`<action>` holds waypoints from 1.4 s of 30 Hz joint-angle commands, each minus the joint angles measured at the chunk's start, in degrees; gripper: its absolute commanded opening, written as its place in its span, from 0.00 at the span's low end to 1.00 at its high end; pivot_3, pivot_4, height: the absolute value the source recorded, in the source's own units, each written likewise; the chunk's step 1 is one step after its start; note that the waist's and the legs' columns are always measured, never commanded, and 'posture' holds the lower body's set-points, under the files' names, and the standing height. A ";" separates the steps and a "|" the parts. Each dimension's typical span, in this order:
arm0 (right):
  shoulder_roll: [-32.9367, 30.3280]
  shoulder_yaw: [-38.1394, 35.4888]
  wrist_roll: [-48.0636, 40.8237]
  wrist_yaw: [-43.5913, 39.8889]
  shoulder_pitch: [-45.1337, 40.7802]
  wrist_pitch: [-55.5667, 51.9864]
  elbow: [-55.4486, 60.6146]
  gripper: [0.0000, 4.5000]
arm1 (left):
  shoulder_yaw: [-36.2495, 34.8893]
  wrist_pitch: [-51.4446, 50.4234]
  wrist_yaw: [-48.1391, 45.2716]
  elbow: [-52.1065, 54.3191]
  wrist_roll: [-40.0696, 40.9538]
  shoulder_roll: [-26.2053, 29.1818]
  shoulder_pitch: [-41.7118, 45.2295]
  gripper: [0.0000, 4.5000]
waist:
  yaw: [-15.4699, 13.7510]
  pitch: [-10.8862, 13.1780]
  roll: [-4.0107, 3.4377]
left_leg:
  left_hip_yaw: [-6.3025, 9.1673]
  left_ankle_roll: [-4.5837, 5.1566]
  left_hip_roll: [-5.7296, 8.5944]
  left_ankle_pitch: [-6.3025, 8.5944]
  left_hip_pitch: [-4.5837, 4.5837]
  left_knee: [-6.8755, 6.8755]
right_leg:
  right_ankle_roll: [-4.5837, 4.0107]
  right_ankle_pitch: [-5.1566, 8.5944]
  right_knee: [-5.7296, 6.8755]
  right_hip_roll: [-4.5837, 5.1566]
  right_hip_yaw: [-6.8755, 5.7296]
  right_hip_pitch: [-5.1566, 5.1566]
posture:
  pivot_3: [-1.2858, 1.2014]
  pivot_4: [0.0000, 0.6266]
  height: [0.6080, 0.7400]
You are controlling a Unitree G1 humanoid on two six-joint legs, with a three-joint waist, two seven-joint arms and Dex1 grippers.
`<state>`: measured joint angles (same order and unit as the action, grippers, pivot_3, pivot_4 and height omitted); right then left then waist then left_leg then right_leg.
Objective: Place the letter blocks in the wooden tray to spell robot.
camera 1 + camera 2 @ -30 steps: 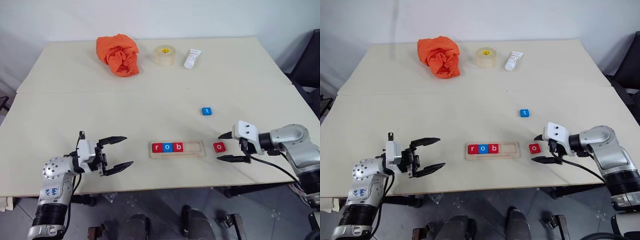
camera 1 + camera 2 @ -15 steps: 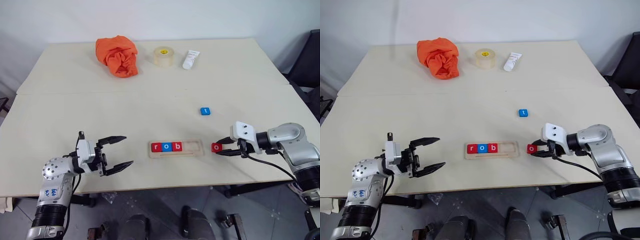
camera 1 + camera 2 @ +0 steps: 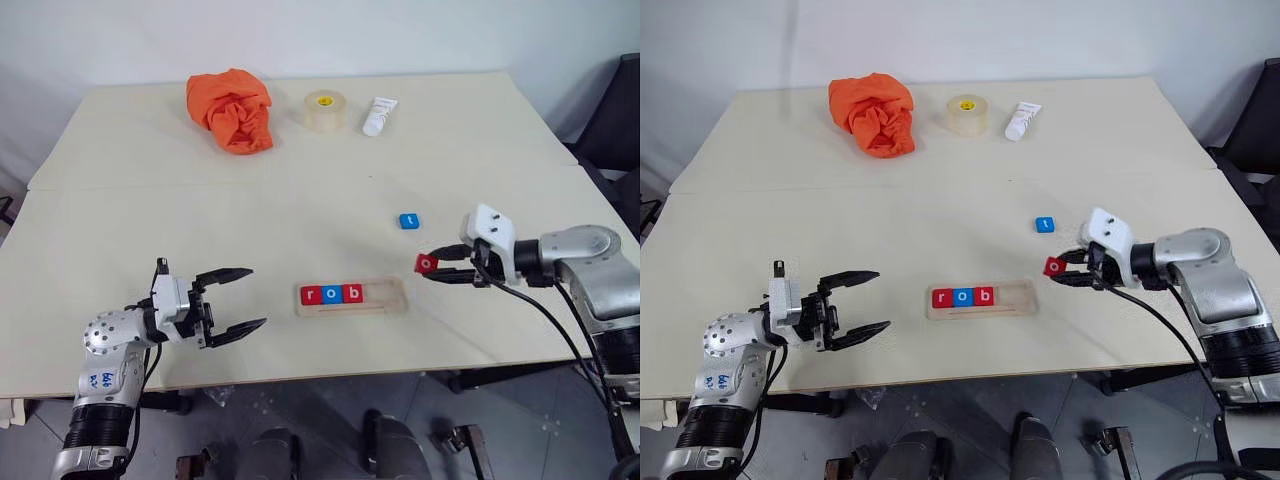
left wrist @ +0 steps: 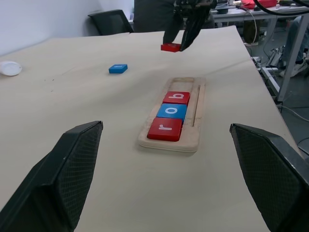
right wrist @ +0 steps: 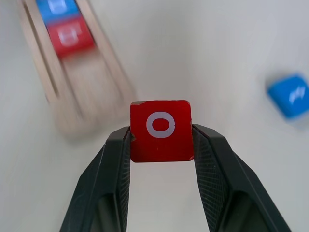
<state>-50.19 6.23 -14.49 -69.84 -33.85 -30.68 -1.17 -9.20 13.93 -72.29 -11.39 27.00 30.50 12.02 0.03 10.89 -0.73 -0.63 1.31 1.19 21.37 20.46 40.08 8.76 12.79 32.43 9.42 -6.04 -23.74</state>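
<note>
A red "o" block (image 5: 161, 130) is being pinched between the two black fingers of the right gripper (image 3: 432, 264) and held clear of the table (image 3: 300, 210), just beyond the empty right end of the wooden tray (image 3: 390, 297). The white letter on the held block is being shown plainly in the right wrist view, while from the head cameras it is barely being made out. Three blocks, a red "r" (image 4: 165, 129), a blue "o" (image 4: 172, 110) and a red "b" (image 4: 176, 97), are being seen seated in the tray's left part, their letters being read most easily in the left wrist view. A blue "t" block (image 3: 408, 221) is lying alone on the table, behind the raised gripper. The left gripper (image 3: 232, 303) is being held with fingers spread wide and nothing between them, well left of the tray. An orange cloth (image 3: 231, 108), a tape roll (image 3: 326, 109) and a white tube (image 3: 379, 116) are lying along the far edge.
</note>
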 commanded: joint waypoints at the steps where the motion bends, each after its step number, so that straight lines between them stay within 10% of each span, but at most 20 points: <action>1: 1.59 2.77 0.08 1.36 -1.83 -4.24 6.07 0.32 | -1.44 0.97 -0.57 -0.45 1.08 1.01 0.78 1.00 | 0.01 0.00 0.00 | 0.00 0.00 0.01 0.00 0.00 0.00 | 0.00 0.00 -0.01 0.00 0.00 0.00 | 0.52 0.24 1.00; 32: 7.60 15.27 8.47 -1.61 -6.81 1.56 2.31 0.32 | -1.47 0.42 2.23 3.33 0.92 0.02 -2.31 1.00 | 0.09 0.00 0.00 | 0.00 0.02 0.13 0.01 0.13 0.00 | 0.00 0.00 0.00 -0.04 -0.04 -0.10 | 0.52 0.24 1.00; 42: 7.05 13.97 8.07 -2.12 -7.26 0.14 4.52 0.99 | -1.36 0.69 2.32 3.20 0.88 -0.14 -2.20 1.00 | 0.10 0.00 0.00 | 0.00 0.02 0.13 0.01 0.13 -0.01 | 0.00 0.00 0.00 -0.04 -0.04 -0.10 | 0.52 0.24 1.00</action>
<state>-42.53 22.06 -5.97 -71.79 -40.06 -30.34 1.14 -10.10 13.93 -70.18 -9.79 26.97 30.36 10.28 0.13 10.90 -0.73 -0.62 1.33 1.32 21.38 20.59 40.08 8.76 12.79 32.43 9.38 -6.08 -23.85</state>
